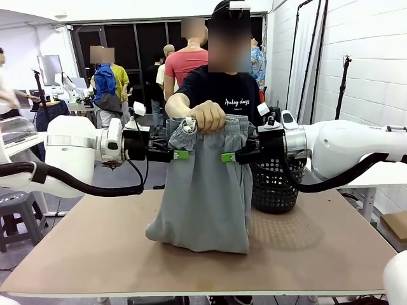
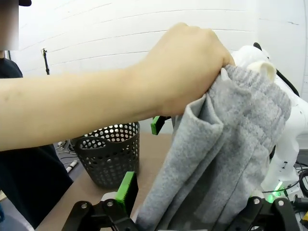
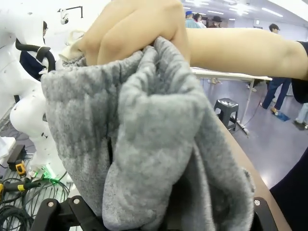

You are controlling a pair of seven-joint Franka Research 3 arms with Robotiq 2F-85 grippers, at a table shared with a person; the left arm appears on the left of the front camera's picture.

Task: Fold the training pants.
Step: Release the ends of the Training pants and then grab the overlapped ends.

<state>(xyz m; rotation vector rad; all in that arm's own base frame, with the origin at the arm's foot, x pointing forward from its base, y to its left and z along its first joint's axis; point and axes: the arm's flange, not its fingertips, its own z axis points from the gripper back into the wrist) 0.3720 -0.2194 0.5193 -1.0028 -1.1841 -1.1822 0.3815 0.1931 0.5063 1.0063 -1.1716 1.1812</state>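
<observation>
Early stage by my read: the training pants [image 1: 206, 197] are in the air, not laid flat, and no finished fold lies on the table [image 1: 318, 254]. Most of the folding is left.

The person's hand [image 1: 206, 116] is closed in a fist on the gathered waistband at 12 o'clock of the garment. The pants hang straight down from it at the middle of the front view, and the bottom edge slumps onto the table at 6 o'clock.

The left gripper [image 1: 180, 154] is at 9 o'clock of the pants, just under the waistband. In the left wrist view its jaws stand apart with fabric between them, and the green pad [image 2: 126, 190] is just beside the cloth. The right gripper [image 1: 229, 157] is at 3 o'clock, one pad on the front of the fabric. Its fingers are buried in cloth, but it is open, not gripping.

The pants are light grey, soft and fleecy, with vertical creases and the lower part bunched. Whether the legs are already doubled is unclear. A black mesh basket [image 1: 276, 184] stands at 3 o'clock, behind the right gripper.
</observation>
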